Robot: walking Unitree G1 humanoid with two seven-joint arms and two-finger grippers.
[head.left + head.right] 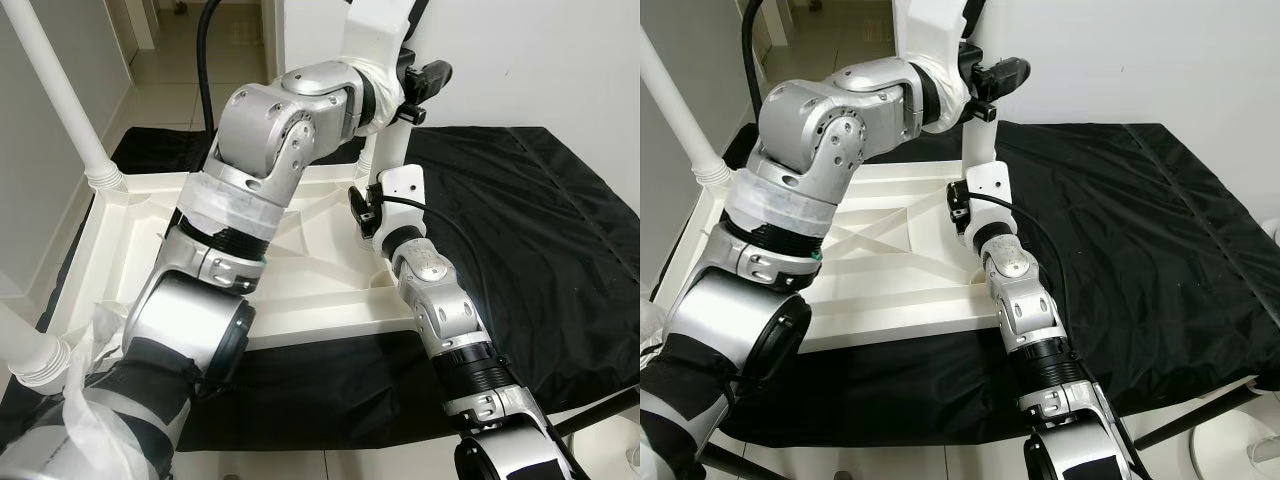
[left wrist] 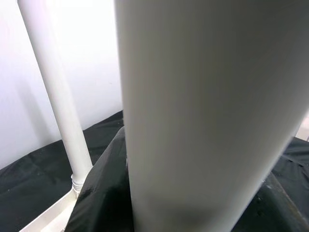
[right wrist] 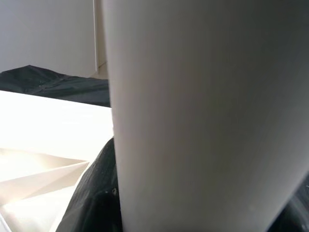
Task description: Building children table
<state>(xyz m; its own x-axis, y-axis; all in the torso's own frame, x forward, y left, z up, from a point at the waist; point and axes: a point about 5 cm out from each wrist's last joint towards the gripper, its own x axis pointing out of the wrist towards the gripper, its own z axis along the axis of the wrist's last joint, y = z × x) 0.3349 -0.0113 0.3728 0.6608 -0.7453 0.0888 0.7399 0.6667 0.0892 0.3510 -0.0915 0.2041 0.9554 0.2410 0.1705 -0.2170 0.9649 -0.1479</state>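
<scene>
White table top (image 1: 300, 290) is laid upside down on a black cloth (image 1: 1140, 230) — ribbed underside up. One white leg (image 1: 978, 150) is held upright at the far right corner, long axis vertical. Left tool (image 1: 405, 85) and right tool (image 1: 372, 200) are pressed against it; finger state cannot be told.

Home hallway: tiled floor (image 1: 165, 95), white walls (image 1: 540, 60), black floor sheet (image 1: 540, 230).
</scene>
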